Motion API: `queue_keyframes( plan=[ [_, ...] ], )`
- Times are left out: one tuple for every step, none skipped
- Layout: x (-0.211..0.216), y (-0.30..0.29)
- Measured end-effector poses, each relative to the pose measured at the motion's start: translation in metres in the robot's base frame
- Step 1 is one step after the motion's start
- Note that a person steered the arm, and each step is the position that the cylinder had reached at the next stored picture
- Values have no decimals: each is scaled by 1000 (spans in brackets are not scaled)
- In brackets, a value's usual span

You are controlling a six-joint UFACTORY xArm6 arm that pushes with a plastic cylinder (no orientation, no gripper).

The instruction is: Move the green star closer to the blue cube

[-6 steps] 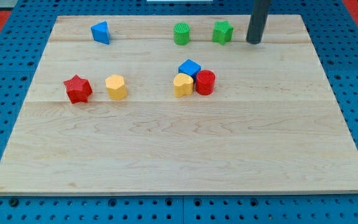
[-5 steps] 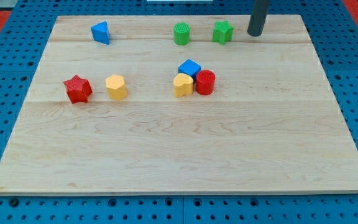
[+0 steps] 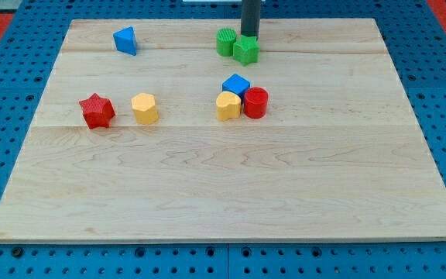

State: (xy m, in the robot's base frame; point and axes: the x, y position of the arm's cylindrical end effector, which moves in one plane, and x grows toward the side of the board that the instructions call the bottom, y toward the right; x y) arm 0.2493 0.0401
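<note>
The green star (image 3: 246,50) sits near the view's top centre, touching the green cylinder (image 3: 226,42) on its left. My tip (image 3: 249,36) stands right behind the star, at its upper edge, touching it. The blue cube (image 3: 236,84) lies a short way below the star, in a cluster with a yellow block (image 3: 228,105) and a red cylinder (image 3: 255,102).
A blue triangular block (image 3: 126,40) lies at the top left. A red star (image 3: 97,111) and a yellow hexagonal block (image 3: 145,108) sit at the left middle. The wooden board (image 3: 223,186) rests on a blue pegboard.
My tip moved left along the view's top, from right of the green star to behind it. The star slid left and down, now against the green cylinder.
</note>
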Motion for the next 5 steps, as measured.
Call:
queue_keyframes(
  plan=[
    [11,7],
    [16,11],
    [23,11],
    [31,12],
    [36,11]
  ],
)
